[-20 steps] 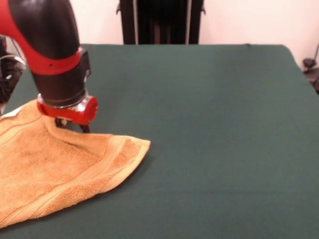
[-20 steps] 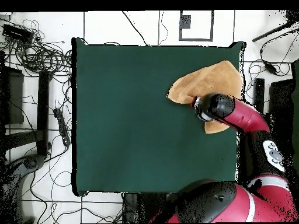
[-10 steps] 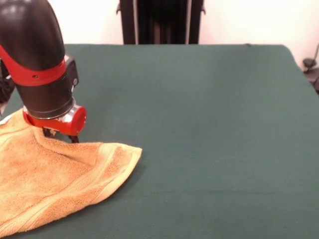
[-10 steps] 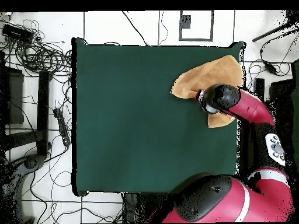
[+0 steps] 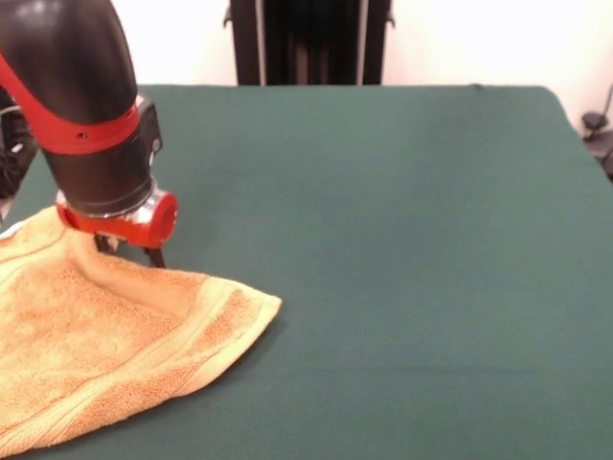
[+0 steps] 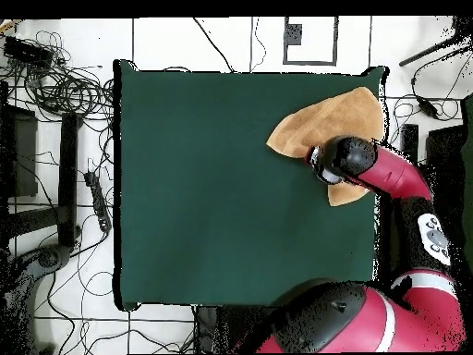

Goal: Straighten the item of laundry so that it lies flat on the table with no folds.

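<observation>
A: Towel point(image 5: 105, 355) pos?
B: Rumpled w/ folds, at 1 corner of the green counter point(image 5: 402, 240), partly over the edge.
A: Gripper point(image 5: 129, 251)?
B: Tips down on the towel's raised ridge; open, not clenched.

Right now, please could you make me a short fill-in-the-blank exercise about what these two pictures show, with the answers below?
1. The towel on the table is orange-tan in colour, and the table is dark ____.
2. In the front view, the gripper is down at the towel's ____ edge.
3. In the overhead view, the towel lies near the table's top ____ corner.
4. The towel is not yet flat: it is ____ up where the gripper meets it.

Missing words: green; far; right; raised
</observation>
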